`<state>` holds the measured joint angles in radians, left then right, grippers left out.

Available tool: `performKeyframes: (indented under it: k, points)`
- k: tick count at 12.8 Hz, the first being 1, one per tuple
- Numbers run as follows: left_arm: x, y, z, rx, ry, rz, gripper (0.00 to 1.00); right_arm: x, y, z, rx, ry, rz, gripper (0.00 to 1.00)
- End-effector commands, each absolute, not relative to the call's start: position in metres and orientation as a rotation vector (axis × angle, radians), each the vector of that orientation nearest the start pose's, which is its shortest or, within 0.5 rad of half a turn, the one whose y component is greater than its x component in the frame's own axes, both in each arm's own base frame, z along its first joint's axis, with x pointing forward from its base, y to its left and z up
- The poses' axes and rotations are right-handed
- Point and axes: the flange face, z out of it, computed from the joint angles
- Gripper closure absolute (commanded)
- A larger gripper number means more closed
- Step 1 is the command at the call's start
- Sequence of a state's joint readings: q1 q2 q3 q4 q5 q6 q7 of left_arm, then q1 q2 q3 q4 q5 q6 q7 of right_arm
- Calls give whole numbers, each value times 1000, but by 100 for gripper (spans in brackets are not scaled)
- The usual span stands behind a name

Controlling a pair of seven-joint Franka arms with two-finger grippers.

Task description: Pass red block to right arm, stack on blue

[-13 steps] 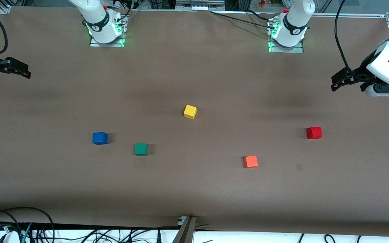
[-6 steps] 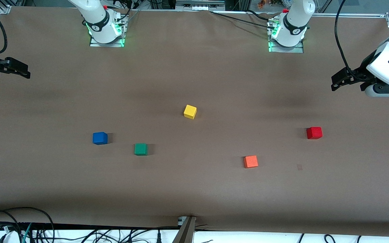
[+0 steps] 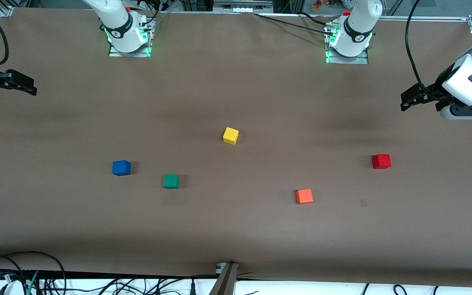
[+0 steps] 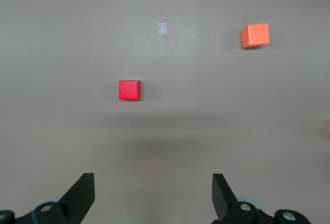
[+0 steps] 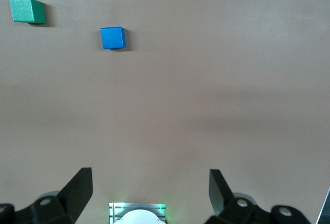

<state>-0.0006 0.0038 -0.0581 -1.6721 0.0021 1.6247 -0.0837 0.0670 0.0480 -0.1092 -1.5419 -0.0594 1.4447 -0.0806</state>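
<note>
The red block (image 3: 381,161) sits on the brown table toward the left arm's end; it also shows in the left wrist view (image 4: 129,90). The blue cube (image 3: 121,167) sits toward the right arm's end and shows in the right wrist view (image 5: 112,37). My left gripper (image 3: 409,98) is open and empty, up in the air at the table's edge on the left arm's end, well apart from the red block; its own view shows it too (image 4: 153,198). My right gripper (image 3: 25,85) is open and empty, up in the air at the table's edge on the right arm's end (image 5: 150,193).
A yellow cube (image 3: 230,135) lies mid-table. A green cube (image 3: 171,180) lies beside the blue one, an orange cube (image 3: 304,196) nearer the front camera than the red block. A small grey mark (image 3: 363,203) is on the table. Arm bases (image 3: 125,37) (image 3: 348,39) stand along the table's edge.
My left gripper has barely moved. The right gripper and all cubes have not moved.
</note>
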Motion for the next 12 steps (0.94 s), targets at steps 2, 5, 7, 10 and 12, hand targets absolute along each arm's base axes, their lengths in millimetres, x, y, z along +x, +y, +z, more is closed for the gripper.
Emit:
performKeyframes:
  k: [2, 5, 7, 10, 12]
  points:
    - [565, -32, 577, -3121, -1, 111, 0, 556, -33, 606, -3188, -70, 225, 0]
    - [566, -29, 575, -3121, -10, 118, 0, 556, -33, 606, -3188, -70, 225, 0]
    - [566, -26, 574, -3118, -15, 132, 0, 556, -33, 606, -3188, -70, 225, 0]
    - [565, -23, 572, -3117, -17, 147, 0, 556, -33, 606, -3188, -70, 225, 0]
    - [565, -18, 564, -3116, -24, 171, 0, 556, -33, 606, -3188, -67, 225, 0]
